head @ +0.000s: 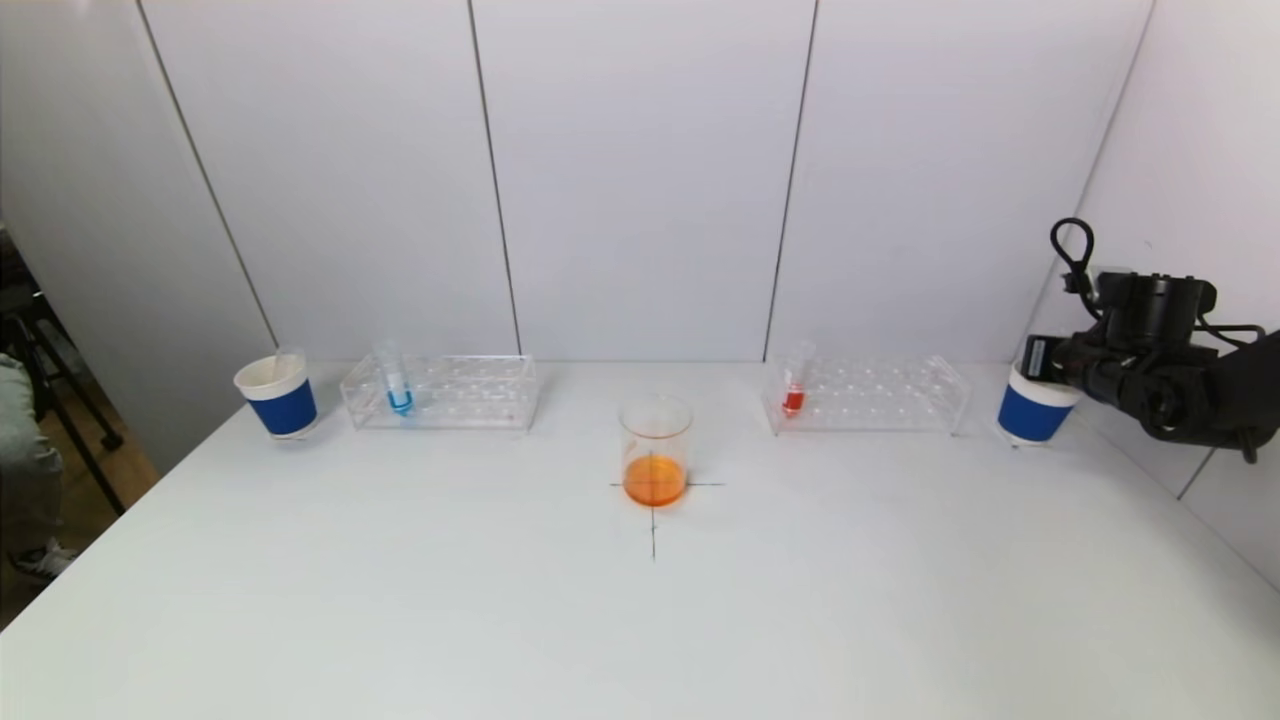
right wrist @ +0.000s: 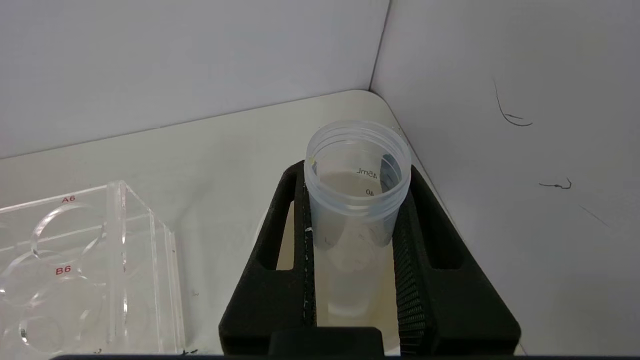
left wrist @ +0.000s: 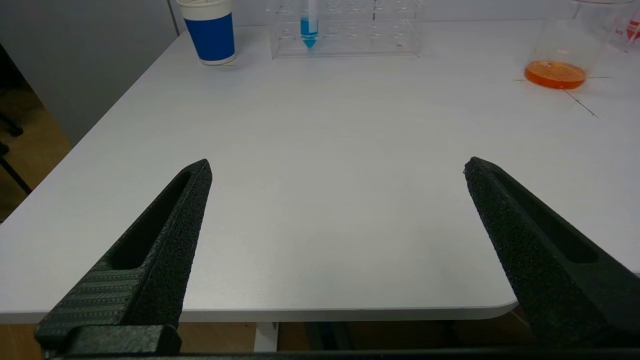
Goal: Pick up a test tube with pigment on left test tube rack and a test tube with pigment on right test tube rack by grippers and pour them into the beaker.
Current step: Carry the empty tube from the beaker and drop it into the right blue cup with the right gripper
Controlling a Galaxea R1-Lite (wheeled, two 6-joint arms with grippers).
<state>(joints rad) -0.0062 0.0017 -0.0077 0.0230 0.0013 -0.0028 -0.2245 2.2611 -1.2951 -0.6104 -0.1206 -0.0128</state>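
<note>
A glass beaker (head: 655, 450) with orange liquid stands mid-table on a drawn cross. The left test tube rack (head: 470, 395) holds one tube with blue pigment (head: 397, 390). In the right test tube rack (head: 880, 395) stands a tube with red pigment (head: 795, 385). My right gripper (right wrist: 356, 172) is shut on a clear, empty-looking test tube (right wrist: 357, 200). In the head view the right gripper (head: 1040, 358) hangs just over the right blue cup (head: 1035, 412). My left gripper (left wrist: 337, 161) is open and empty near the table's front left corner, far from the blue tube (left wrist: 309, 25).
A second blue paper cup (head: 277, 395) stands left of the left rack. White wall panels close the back and right sides, and the right arm is close to the right wall. The right rack's end (right wrist: 75, 250) lies beside the right gripper.
</note>
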